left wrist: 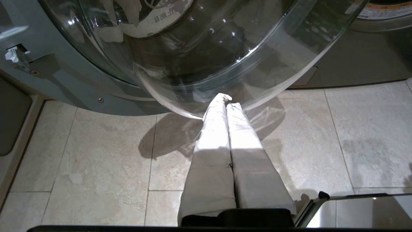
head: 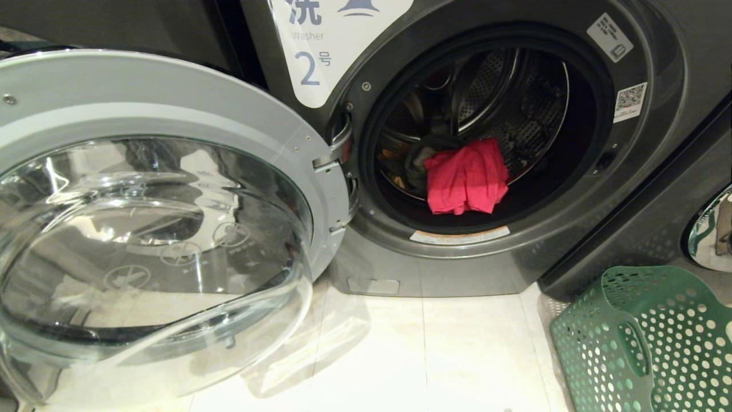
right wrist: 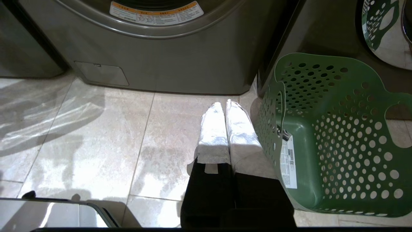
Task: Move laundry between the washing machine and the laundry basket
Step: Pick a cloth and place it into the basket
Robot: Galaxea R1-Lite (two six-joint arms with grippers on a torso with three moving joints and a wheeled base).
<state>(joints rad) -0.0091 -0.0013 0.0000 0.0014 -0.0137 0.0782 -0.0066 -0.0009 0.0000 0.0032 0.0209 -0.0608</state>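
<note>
With both the left gripper (left wrist: 226, 100) and right gripper (right wrist: 223, 105) hanging empty, fingers pressed together, unloading hasn't begun: next, reach the red garment (head: 466, 176) inside the washing machine (head: 572, 240), beside the laundry basket (head: 646, 337).

Neither end effector appeared in the head view. Ahead of the right end effector (right wrist: 224, 104), the laundry basket (right wrist: 325, 135) ran off the frame's side, and its floor stayed in view. Behind the red garment (head: 466, 177) in the washing machine (head: 572, 229), darker laundry (head: 420, 157) lay too shadowed to identify. Beyond the left end effector (left wrist: 227, 100), the door (left wrist: 206, 58) was cropped at the frame's top.
</note>
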